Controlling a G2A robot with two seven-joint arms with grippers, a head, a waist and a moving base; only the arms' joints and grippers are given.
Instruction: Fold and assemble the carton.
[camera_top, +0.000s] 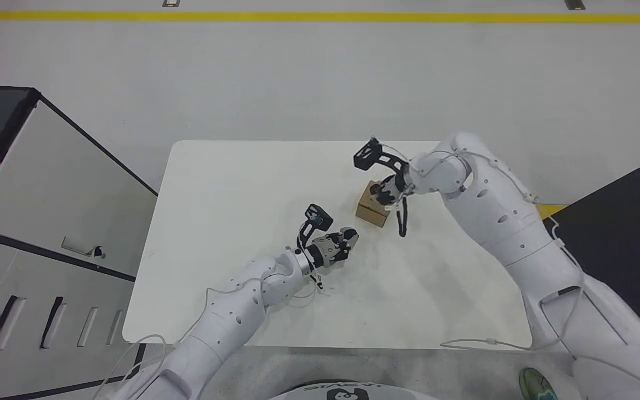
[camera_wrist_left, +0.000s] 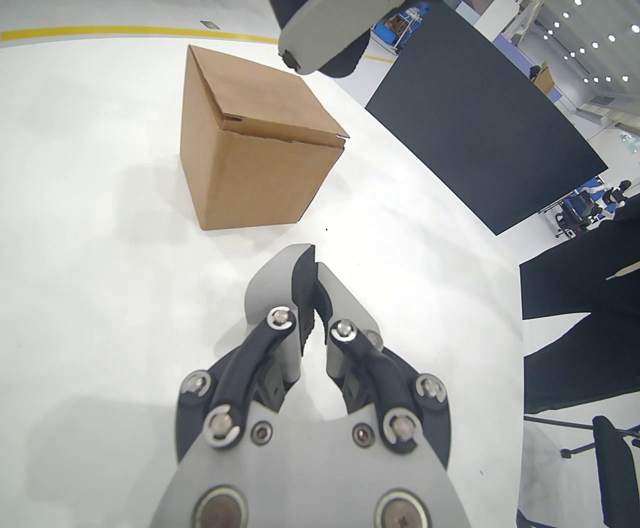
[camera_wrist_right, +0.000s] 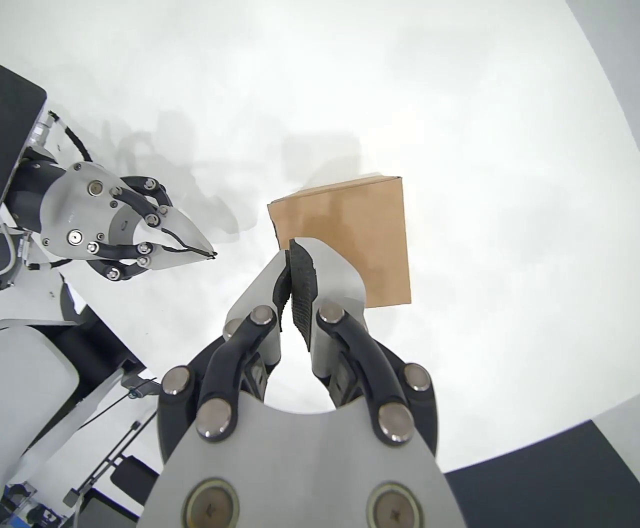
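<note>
Closed carton on table, left pincer, right pincer — both pinched together

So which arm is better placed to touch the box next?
Probably the right arm: its shut jaws hang close over the carton, while the left arm's shut jaws sit farther off, apart from it.

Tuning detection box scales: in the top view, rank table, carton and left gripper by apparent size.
1. table, by far the largest.
2. carton and left gripper look about alike, so I'm not ranking these two.
</note>
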